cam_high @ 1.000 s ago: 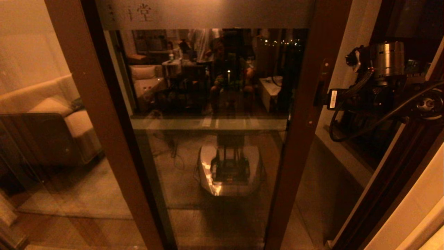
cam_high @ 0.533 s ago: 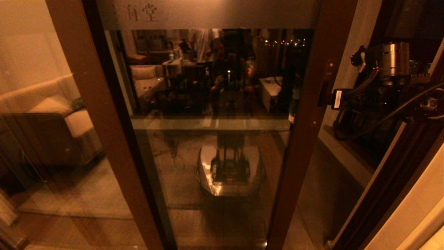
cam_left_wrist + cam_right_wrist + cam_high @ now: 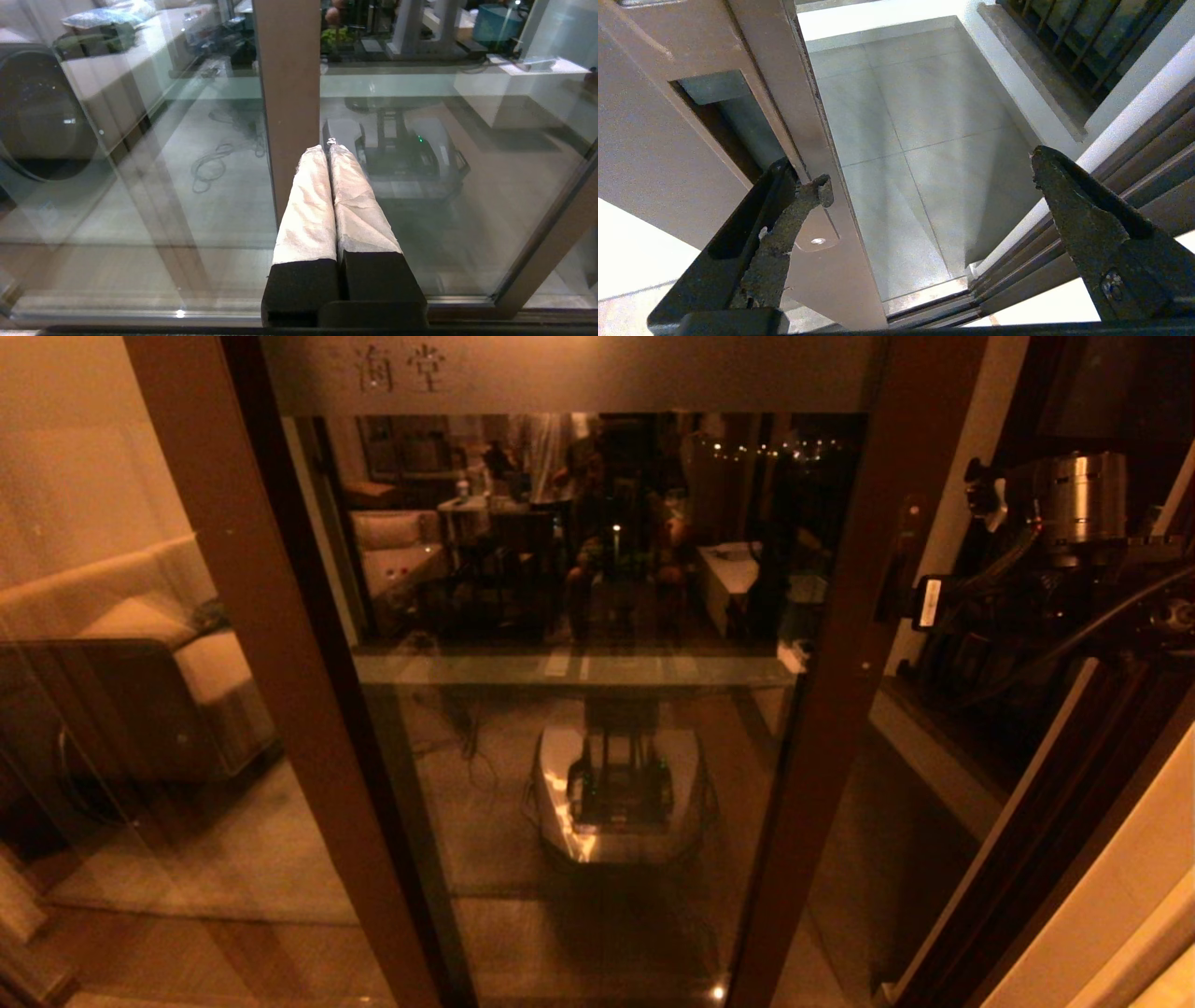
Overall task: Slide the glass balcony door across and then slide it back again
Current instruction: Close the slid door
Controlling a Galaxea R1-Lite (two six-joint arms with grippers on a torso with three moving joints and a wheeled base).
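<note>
Head view is showing the glass balcony door (image 3: pixel 597 644) filling the middle of the scene, its brown upright with the handle plate (image 3: pixel 904 546) standing toward the right, with a narrow gap of tiled floor (image 3: pixel 924 140) beyond its edge. The right gripper (image 3: pixel 924 186) is reaching in at that edge with its fingers spread wide, one fingertip (image 3: pixel 817 189) sitting against the upright just beside the recess. The left gripper (image 3: pixel 329 149) is hanging low before the glass, its wrapped fingers pressed together, holding nothing.
</note>
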